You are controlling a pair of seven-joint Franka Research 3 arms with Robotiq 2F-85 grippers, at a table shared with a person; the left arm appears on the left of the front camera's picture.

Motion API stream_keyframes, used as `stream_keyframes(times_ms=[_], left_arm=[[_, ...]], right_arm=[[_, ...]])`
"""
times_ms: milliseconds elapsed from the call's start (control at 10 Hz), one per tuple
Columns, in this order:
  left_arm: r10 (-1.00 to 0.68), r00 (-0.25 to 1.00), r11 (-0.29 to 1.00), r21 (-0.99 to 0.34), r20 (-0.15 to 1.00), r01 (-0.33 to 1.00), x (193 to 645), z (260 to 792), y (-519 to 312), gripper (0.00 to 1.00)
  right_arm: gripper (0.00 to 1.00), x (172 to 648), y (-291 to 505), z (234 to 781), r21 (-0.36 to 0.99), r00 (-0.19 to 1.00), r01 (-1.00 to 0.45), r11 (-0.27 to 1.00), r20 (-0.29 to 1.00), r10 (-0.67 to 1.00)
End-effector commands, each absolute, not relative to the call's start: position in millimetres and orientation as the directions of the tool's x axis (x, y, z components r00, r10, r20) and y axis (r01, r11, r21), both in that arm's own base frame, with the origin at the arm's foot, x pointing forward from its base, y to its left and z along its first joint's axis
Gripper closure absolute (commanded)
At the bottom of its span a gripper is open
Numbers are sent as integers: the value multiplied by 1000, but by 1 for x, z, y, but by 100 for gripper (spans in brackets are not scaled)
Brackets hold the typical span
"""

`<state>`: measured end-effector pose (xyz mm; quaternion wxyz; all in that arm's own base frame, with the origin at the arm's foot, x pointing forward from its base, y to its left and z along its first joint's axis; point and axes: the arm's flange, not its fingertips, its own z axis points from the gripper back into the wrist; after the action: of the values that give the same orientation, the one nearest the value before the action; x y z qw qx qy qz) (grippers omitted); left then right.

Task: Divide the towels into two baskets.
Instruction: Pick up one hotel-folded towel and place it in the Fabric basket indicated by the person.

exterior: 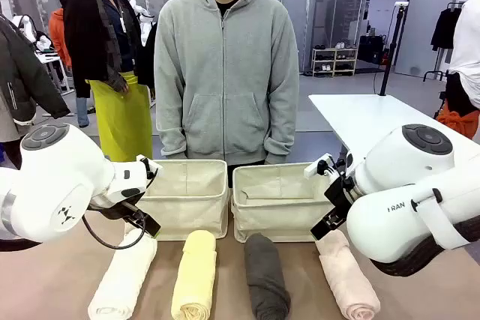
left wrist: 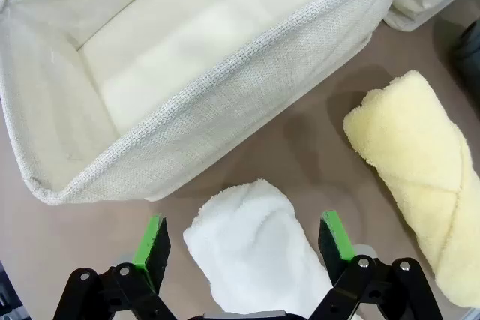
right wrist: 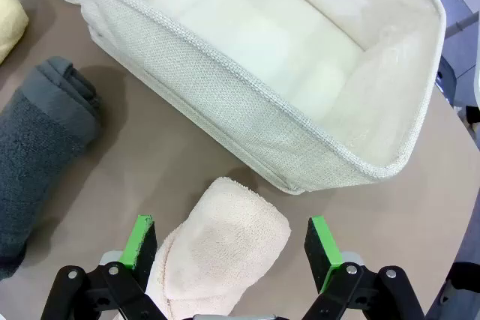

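Observation:
Four rolled towels lie in a row on the brown table: white, pale yellow, dark grey and pale pink. Behind them stand two cream baskets, the left one and the right one, both empty. My left gripper hangs open above the far end of the white towel, its green pads either side of the roll. My right gripper is open over the far end of the pink towel. The left gripper and right gripper also show from the front.
A person in a grey hoodie stands at the table's far side behind the baskets, hands down. A white table stands at the back right. Other people stand at the back left.

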<state>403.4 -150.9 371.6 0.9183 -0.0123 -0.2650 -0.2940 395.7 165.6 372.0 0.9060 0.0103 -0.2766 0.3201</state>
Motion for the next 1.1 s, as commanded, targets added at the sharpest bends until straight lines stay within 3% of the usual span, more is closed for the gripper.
stream_keyframes(times_ms=[0,1000], left_arm=[[-534,686,827,133,494,547,403,372,-151,0],[-534,686,826,134,494,547,403,372,-152,0]], right_arm=[[0,396,166,372,-158,642,-586,795,508,574],[0,396,165,372,-159,642,-586,795,508,575]])
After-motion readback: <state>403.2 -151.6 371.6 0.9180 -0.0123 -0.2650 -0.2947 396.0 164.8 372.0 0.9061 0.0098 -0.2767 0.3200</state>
